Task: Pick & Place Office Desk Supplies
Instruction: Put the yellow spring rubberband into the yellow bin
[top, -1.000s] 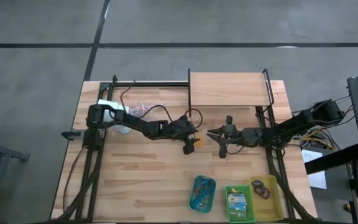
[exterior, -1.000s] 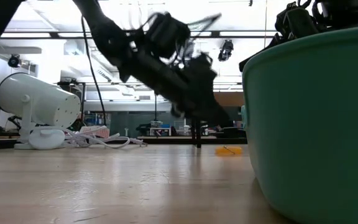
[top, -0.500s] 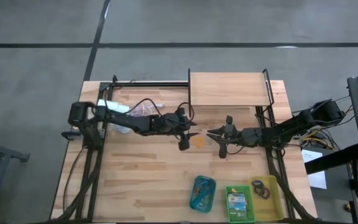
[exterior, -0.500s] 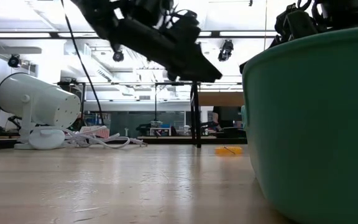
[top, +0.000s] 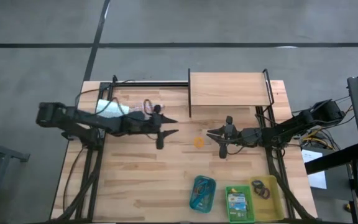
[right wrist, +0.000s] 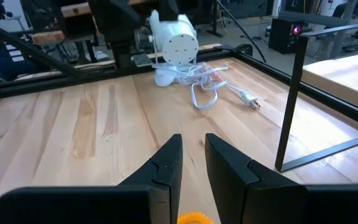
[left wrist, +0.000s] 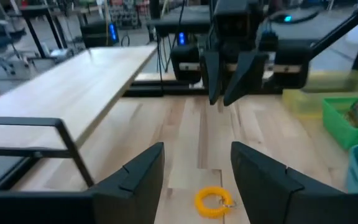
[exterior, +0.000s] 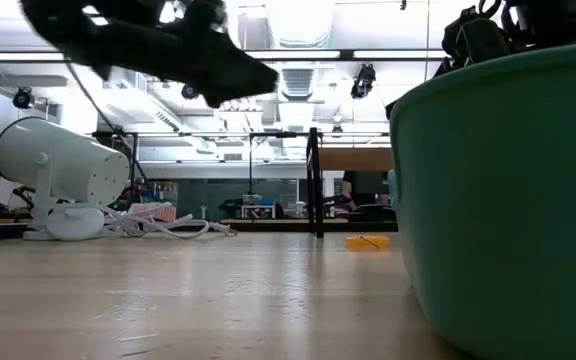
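Note:
An orange loop (top: 198,142) lies flat on the wood table between my two grippers; it also shows in the left wrist view (left wrist: 211,202) and the low view (exterior: 368,241). My left gripper (top: 168,126) hangs open above the table, left of the loop, with nothing between its fingers (left wrist: 143,169). My right gripper (top: 212,133) hovers just right of the loop with a narrow gap between its fingers (right wrist: 169,155) and holds nothing. A crayon box (top: 237,201) lies in the green tray (top: 239,214). Dark loops (top: 260,188) lie in the yellow tray (top: 272,205).
A teal tray (top: 202,193) sits left of the green tray at the near edge; its wall (exterior: 508,200) fills the right of the low view. A white lamp (top: 114,109) and its cord (top: 143,109) lie at the far left. A raised wooden shelf (top: 229,90) stands at the far middle.
My left gripper has risen from just over the orange loop and drawn back toward the table's left edge, tipping from a downward slant to nearly level. The loop has stayed where it lay on the table.

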Motion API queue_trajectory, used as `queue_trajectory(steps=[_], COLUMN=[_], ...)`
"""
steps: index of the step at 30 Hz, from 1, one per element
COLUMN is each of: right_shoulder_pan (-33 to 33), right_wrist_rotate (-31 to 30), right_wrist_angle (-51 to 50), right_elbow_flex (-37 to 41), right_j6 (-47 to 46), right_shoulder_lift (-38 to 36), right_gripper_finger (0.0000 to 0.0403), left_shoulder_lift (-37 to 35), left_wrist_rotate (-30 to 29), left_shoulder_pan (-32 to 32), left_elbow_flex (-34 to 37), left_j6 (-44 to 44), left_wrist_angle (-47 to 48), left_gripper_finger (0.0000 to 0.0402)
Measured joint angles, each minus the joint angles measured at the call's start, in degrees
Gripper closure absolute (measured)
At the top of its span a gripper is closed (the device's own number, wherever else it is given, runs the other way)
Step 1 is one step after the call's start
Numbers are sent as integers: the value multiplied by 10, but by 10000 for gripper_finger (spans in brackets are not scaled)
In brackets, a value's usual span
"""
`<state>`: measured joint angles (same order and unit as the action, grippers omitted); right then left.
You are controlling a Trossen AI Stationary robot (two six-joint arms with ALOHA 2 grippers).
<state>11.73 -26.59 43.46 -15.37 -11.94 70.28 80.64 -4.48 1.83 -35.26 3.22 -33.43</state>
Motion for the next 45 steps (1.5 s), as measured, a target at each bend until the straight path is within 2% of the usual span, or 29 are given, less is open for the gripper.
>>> queue_trajectory(steps=[7, 13, 45], right_shoulder_pan=[0, 0, 0], right_wrist_rotate=[0, 0, 0], right_wrist_angle=[1, 0, 0], right_elbow_flex=[0, 0, 0], right_j6=[0, 0, 0], right_shoulder_lift=[0, 0, 0], right_gripper_finger=[335, 335, 335], left_shoulder_lift=[-154, -230, -238], left_wrist_rotate=[0, 0, 0], left_shoulder_pan=[0, 0, 0], left_elbow_flex=[86, 126, 139], left_j6=[-2, -25, -35], left_wrist_angle=[1, 5, 3], left_gripper_finger=[213, 213, 213])
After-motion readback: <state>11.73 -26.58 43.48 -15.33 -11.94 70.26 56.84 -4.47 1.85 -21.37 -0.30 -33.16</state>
